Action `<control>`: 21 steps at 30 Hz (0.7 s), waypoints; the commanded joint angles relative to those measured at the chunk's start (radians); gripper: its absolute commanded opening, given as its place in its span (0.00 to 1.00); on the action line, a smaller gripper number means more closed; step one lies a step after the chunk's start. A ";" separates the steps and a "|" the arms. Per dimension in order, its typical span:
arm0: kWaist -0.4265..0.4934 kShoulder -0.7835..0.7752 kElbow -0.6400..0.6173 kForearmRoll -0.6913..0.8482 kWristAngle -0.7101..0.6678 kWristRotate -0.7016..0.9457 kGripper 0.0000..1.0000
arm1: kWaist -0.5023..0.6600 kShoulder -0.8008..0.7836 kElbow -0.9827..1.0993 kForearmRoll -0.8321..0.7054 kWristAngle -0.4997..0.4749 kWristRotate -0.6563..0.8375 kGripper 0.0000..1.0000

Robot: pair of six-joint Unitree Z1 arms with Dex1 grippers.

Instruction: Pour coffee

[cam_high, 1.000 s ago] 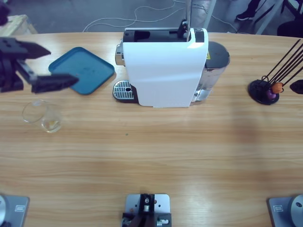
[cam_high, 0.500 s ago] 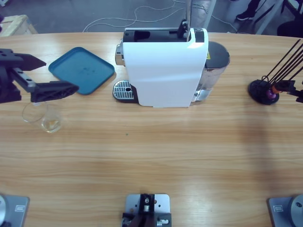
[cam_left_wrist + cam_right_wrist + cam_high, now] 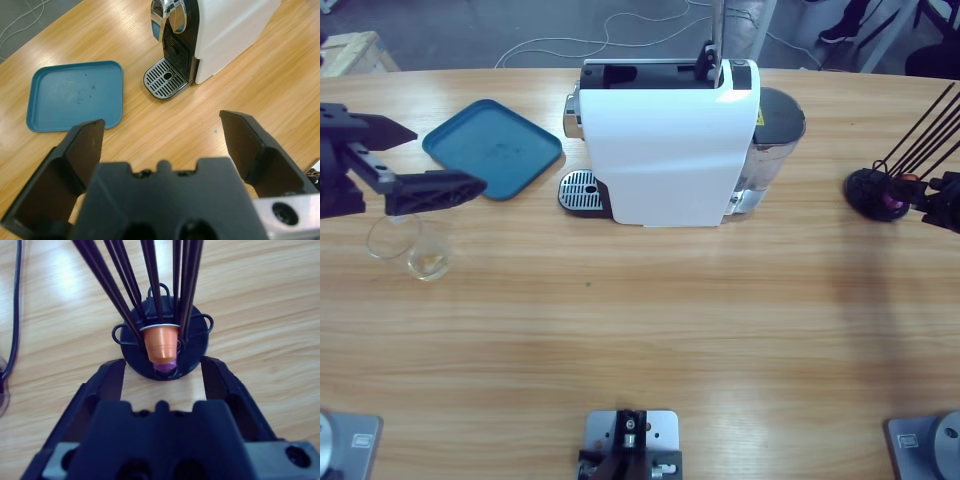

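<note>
High view: a long wooden table (image 3: 640,340) carries a white capsule coffee machine (image 3: 670,150) at the upper centre, with a perforated round metal drip tray (image 3: 580,188) at its left foot. A teal rounded-square plastic tray (image 3: 492,147) lies just left of the machine. Near the table's left edge stands a small clear glass tumbler (image 3: 415,248), empty. The left gripper (image 3: 405,160) hangs over the table's left end, above and slightly beyond the tumbler, its two black jaws spread wide with nothing between them. At the right edge a black wire capsule rack on a round base (image 3: 872,192) stands with thin rods fanning upward; the right gripper (image 3: 940,200) sits just beside it.

Left wrist view: the parted jaws frame bare wood, the teal tray (image 3: 75,95) and the machine's chrome spout (image 3: 170,15) over the drip tray (image 3: 165,79).

Right wrist view: the right gripper (image 3: 162,375) is open and empty, its jaws flanking the rack's base (image 3: 195,345), in which an orange coffee capsule (image 3: 162,344) rests above a purple capsule (image 3: 165,368).
</note>
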 commanded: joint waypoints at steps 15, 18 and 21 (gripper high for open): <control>-0.013 -0.028 0.042 0.018 0.009 -0.010 1.00 | -0.019 0.088 0.025 -0.074 0.034 -0.063 0.30; -0.014 -0.030 0.042 0.019 0.009 -0.010 1.00 | -0.022 0.088 0.021 -0.076 0.051 -0.068 0.20; -0.013 -0.031 0.042 0.018 0.009 -0.011 1.00 | -0.029 0.088 0.021 -0.081 0.051 -0.071 0.17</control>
